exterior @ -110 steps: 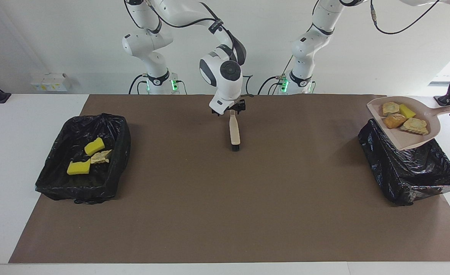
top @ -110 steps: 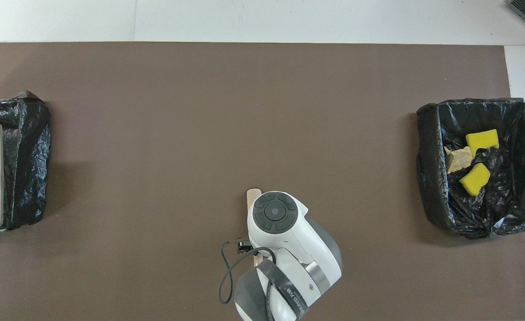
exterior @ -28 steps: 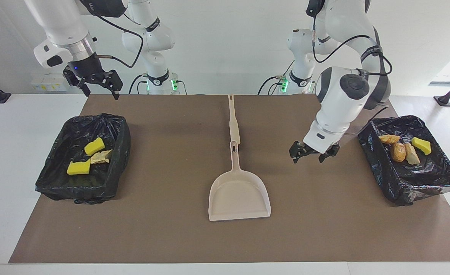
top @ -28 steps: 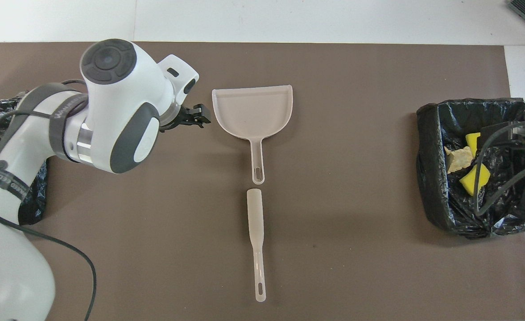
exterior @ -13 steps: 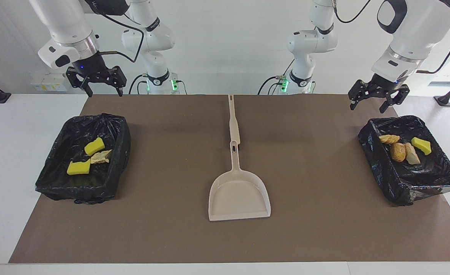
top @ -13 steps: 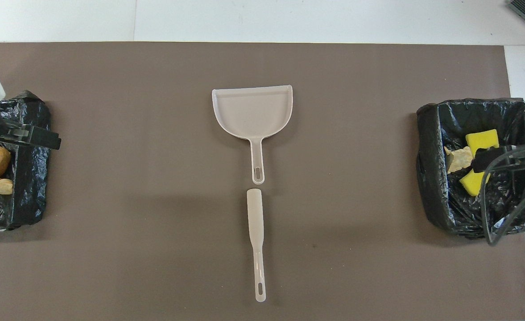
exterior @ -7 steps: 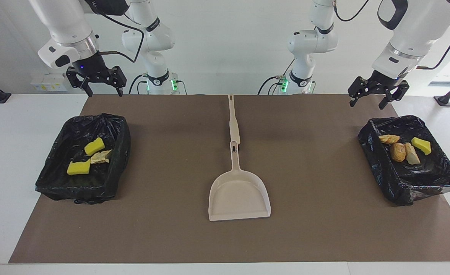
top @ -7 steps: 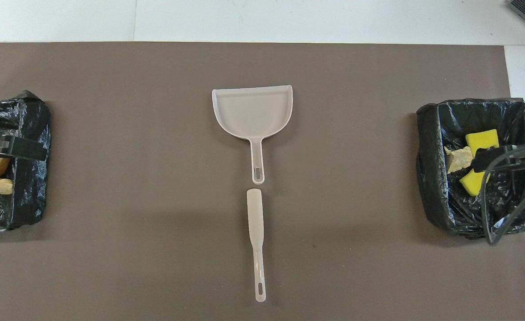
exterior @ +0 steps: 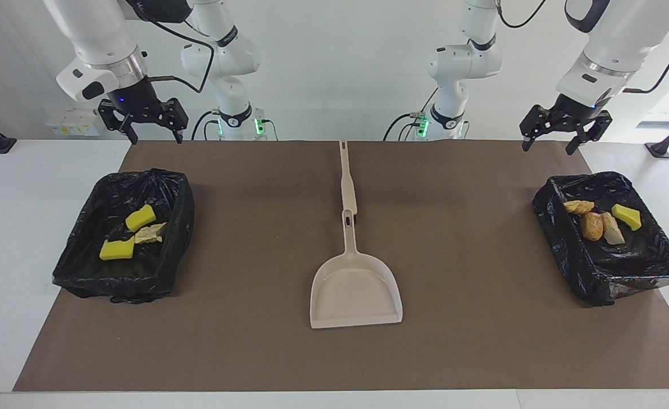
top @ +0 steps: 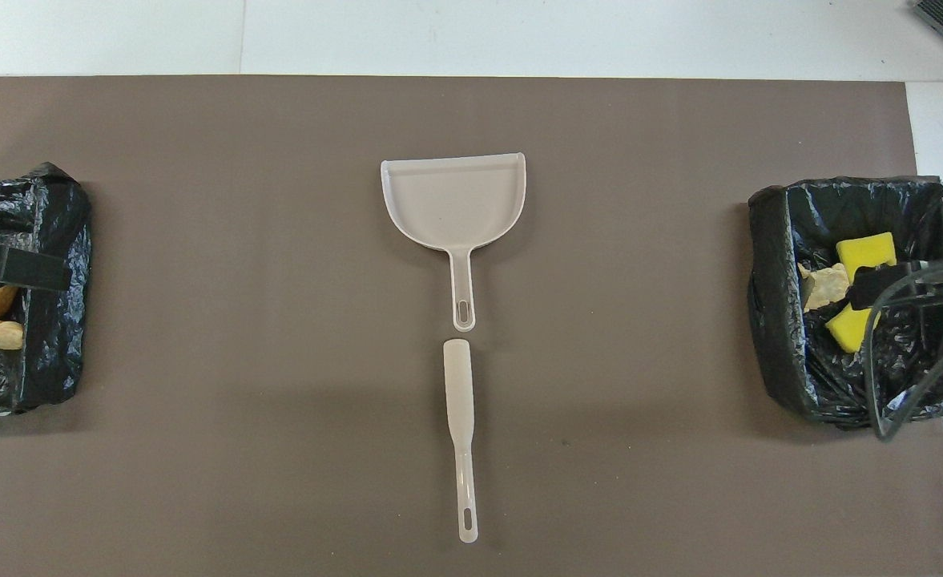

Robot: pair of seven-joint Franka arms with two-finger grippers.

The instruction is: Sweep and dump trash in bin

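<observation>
The trash lies in two black-lined bins. The bin at the right arm's end (exterior: 124,267) (top: 775,320) holds two yellow sponge chunks (exterior: 117,249) and a tan piece (exterior: 151,232). The bin at the left arm's end (exterior: 613,272) (top: 54,336) holds several pieces: bread-like lumps (exterior: 592,225) and a yellow sponge chunk (exterior: 626,217). The beige dustpan (exterior: 356,289) (top: 455,200) lies empty mid-mat. The brush (exterior: 347,182) (top: 459,425) lies just nearer to the robots, its head end to the dustpan's handle end. My left gripper (exterior: 547,145) (top: 14,272) and right gripper (exterior: 155,136) (top: 904,280) hang open and empty, each over its own bin.
A brown mat (exterior: 482,341) covers most of the white table (exterior: 16,227). Both arms are raised high at the table's two ends. A cable (top: 880,385) hangs from the right arm over its bin.
Since 8 s ago the left arm dumped the dustpan's load into its bin, and the dustpan and brush were laid down and let go. In the last second the left gripper rose slightly.
</observation>
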